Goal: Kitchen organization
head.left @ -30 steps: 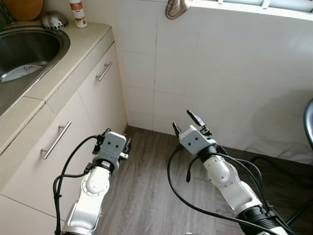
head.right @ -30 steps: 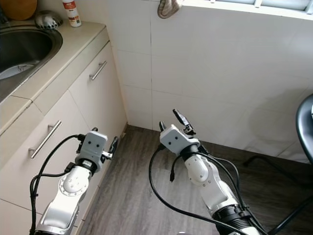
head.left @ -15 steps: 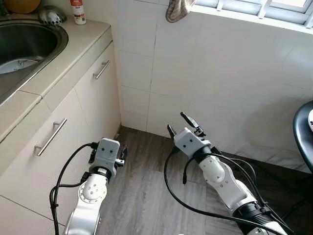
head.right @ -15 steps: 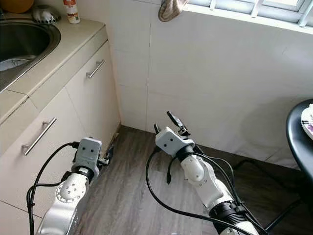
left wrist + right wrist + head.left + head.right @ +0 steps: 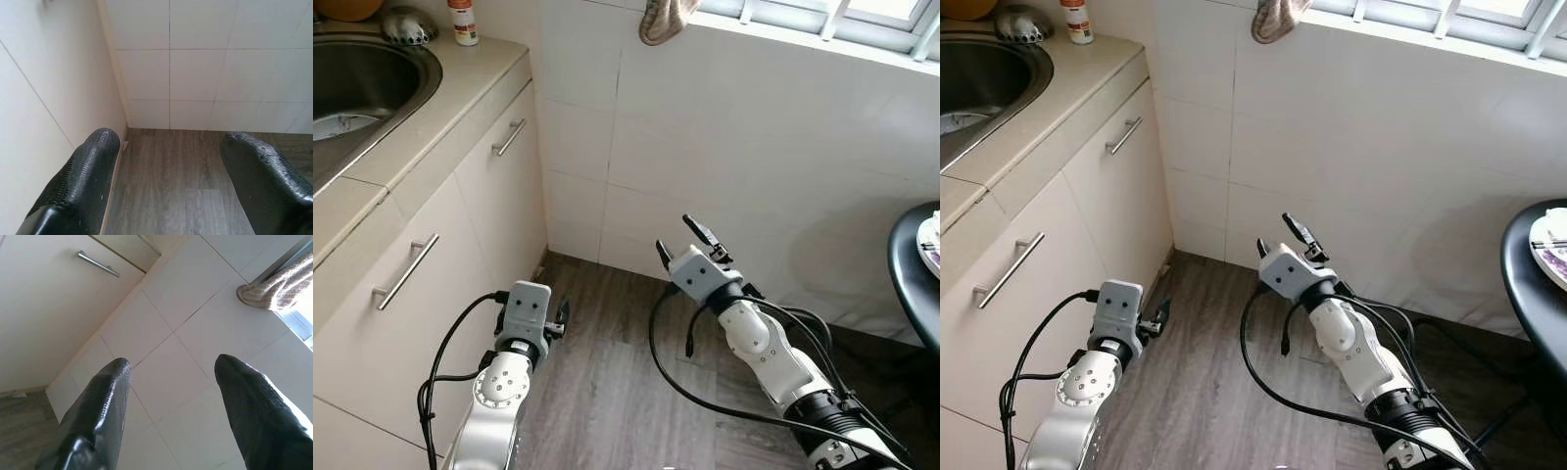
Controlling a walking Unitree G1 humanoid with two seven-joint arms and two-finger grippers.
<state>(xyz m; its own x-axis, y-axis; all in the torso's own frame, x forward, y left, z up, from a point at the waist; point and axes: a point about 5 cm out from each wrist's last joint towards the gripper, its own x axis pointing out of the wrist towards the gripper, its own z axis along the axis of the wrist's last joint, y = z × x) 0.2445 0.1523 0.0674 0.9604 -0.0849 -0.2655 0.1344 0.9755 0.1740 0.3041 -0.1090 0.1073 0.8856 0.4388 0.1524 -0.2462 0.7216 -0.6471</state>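
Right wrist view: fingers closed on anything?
No. The right gripper has its two black fingers spread apart, with bare white wall tile showing in the gap between them.

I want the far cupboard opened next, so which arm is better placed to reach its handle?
Probably the left. The left gripper hangs open low beside the cupboard fronts, on the same side as the far cupboard handle. The right gripper, also open, points at the tiled wall, further from that handle.
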